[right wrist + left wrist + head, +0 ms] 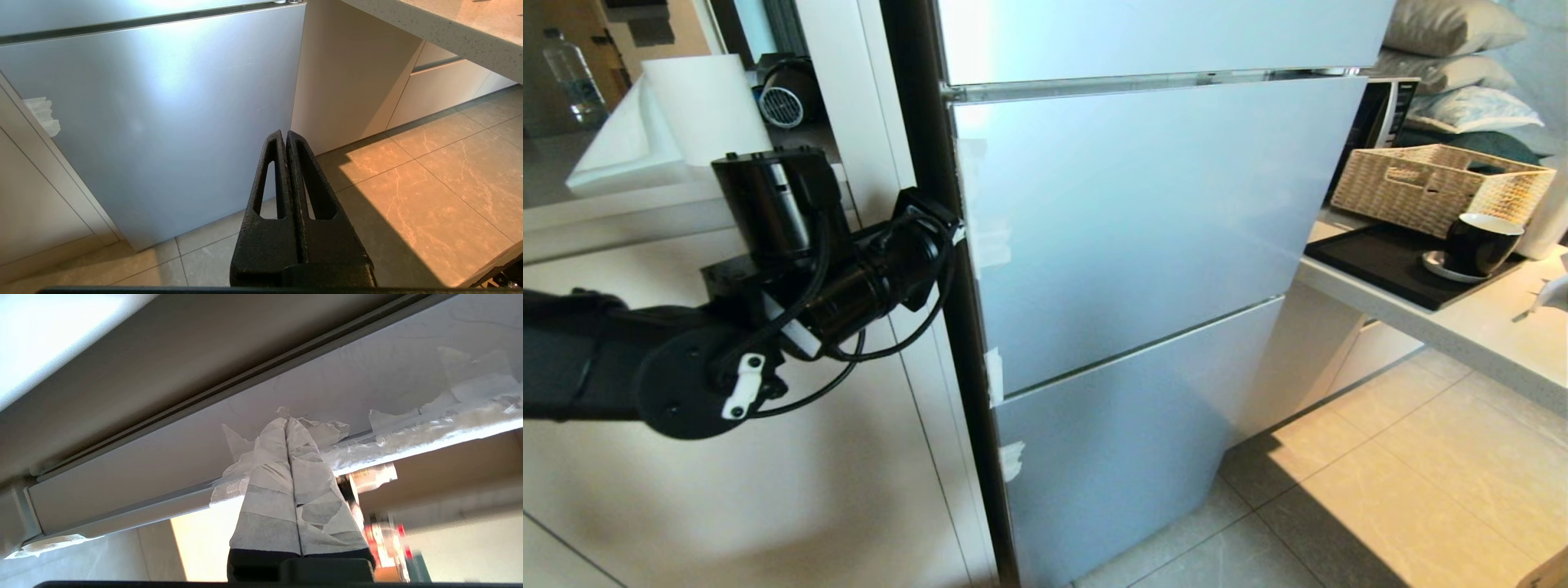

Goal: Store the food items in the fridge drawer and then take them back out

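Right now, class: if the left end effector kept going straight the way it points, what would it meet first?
Probably the fridge door's taped side edge: the shut left end effector already has its tips at it, seemingly touching.

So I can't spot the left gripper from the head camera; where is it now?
The left gripper is at the left edge of the middle fridge door, fingers shut, tips wedged into the taped door edge, as the left wrist view shows.

We see our left arm reaching in from the left, its end against the left edge of the fridge's middle door panel, whose pale-blue panels all sit shut. To the right, a counter carries a black tray, a wicker basket and a dark cup.
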